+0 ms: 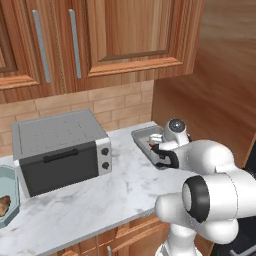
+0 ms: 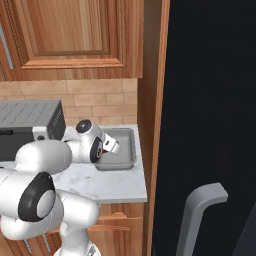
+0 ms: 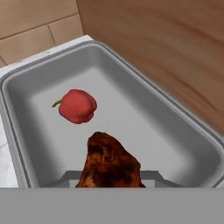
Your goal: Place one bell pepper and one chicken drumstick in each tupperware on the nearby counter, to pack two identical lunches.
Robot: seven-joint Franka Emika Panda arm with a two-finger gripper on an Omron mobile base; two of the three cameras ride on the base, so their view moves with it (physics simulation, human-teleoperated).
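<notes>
A grey rectangular tupperware (image 3: pixel 183 131) sits in the counter's far right corner, with one red bell pepper (image 3: pixel 77 106) lying on its floor. Just above the tray's near end hangs a dark golden-brown chicken drumstick (image 3: pixel 109 164), and my gripper (image 1: pixel 156 150) is shut on it, the fingers hidden behind the meat. The same tray (image 1: pixel 141 136) shows under my hand (image 2: pixel 110 146) from the base. At the counter's left edge stands the pale teal tupperware (image 1: pixel 11 186) holding another drumstick (image 1: pixel 4 205).
A boxy silver-black toaster oven (image 1: pixel 60 150) stands on the marble counter (image 1: pixel 100 200) between the two containers. A wooden side wall (image 3: pixel 166 52) runs along the grey tray. Wall cabinets (image 1: pixel 100 35) hang above. A tall dark appliance with a grey handle (image 2: pixel 200 212) stands to the right.
</notes>
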